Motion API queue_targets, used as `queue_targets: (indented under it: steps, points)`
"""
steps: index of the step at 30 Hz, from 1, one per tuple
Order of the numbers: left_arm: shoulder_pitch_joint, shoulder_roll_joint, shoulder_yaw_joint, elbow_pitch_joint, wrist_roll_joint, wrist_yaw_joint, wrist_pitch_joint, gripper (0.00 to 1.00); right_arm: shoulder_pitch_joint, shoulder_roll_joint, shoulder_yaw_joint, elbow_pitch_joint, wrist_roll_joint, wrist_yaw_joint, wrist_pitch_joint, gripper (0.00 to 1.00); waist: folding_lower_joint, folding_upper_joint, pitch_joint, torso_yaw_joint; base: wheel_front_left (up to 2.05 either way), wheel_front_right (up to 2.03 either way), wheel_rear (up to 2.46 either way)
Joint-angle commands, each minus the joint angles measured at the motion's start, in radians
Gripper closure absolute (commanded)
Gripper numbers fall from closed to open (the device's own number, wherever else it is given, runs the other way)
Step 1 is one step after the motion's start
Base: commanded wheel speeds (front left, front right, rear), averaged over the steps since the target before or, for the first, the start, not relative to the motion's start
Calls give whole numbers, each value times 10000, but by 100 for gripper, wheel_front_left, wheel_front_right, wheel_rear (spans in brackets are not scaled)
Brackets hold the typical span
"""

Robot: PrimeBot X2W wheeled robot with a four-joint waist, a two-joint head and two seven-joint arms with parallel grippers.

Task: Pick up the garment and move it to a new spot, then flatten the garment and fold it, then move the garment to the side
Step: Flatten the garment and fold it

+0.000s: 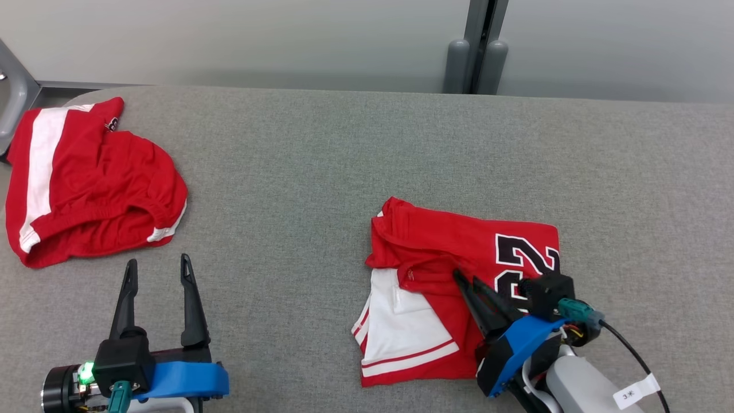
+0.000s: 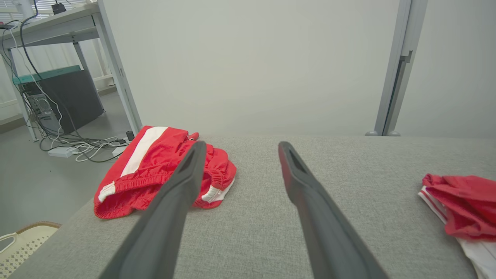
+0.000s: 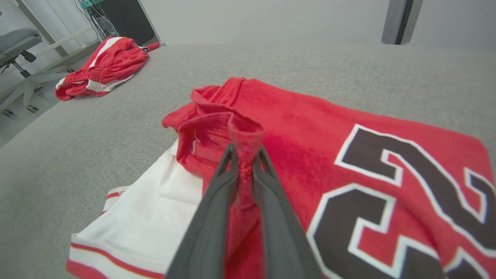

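The right claw [image 3: 245,152] is pinching a thin ridge of the folded jersey [image 1: 427,238] lying on the worktop [image 1: 309,172], possibly only its top layer, so lifting is risking unfolding. The left claw [image 1: 159,265] is standing wide.

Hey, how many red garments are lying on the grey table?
2. The red shorts lie at the far left of the table, ahead of the left gripper. The numbered jersey lies right of centre, a fold pinched in the right gripper. None seems hidden.
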Motion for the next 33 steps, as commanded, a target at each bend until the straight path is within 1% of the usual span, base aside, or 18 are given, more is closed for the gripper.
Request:
queue_targets:
  steps: [1, 7, 11, 12, 13, 14, 19, 24, 25, 26, 27, 33]
  points:
    - [-1, -18, -9, -26, -62, 25, -40, 0, -115, 51, 188, 66, 95, 1, -141, 100, 0, 0, -20, -1, 0, 0, 0]
    - [-10, -16, 66, 42, -33, -49, -40, 0, -102, 229, 1129, -157, 331, 1, -344, 100, 0, 0, -87, -37, 0, 0, 0]
    - [-1, -23, -17, -10, -1, 8, -40, 0, 161, 345, 1916, -398, 566, 1, -298, 100, 0, 0, -102, -24, 0, 0, 0]
    - [-1, -20, -17, -12, -19, 9, -40, 0, 205, 370, 2074, -450, 597, 1, -283, 91, 0, 0, -103, -22, 0, 0, 0]
    - [3, -22, -15, -10, -34, 8, -40, 0, 257, 395, 2277, -519, 637, 1, -263, 30, 0, 0, -105, -19, 0, 0, 0]
    - [15, -23, -18, -9, -43, 12, -40, 0, 299, 411, 2420, -570, 703, 1, -259, 0, 0, 0, -109, -18, 0, 0, 0]
    - [115, -28, -9, -30, -59, 64, -40, 0, 493, 248, 2739, -789, 862, 1, -295, 0, 0, 0, -186, -69, 0, 0, 0]
    - [176, -26, 51, -3, -73, 76, -40, 0, 570, -33, 2421, -1206, 938, 1, -487, 0, 0, 0, -297, -204, 0, 0, 0]
    - [180, -12, 71, 19, -79, 20, -40, 0, 645, -172, 2013, -1397, 888, 1, -579, 0, 0, 0, -339, -295, 0, 0, 0]
    - [180, -12, 71, 19, -79, 20, -40, 0, 645, -172, 2013, -1397, 888, 1, -579, 0, 0, 0, -339, -295, 0, 0, 0]
    - [182, -9, 78, 20, -72, 3, -40, 0, 681, -235, 1755, -1485, 840, 1, -623, 0, 0, 0, -358, -342, 0, 0, 0]
    - [252, 22, 120, -21, 21, -46, -40, 0, 901, -354, -146, -1856, 318, 1, -747, 0, 0, 0, -506, -652, 0, 0, 0]
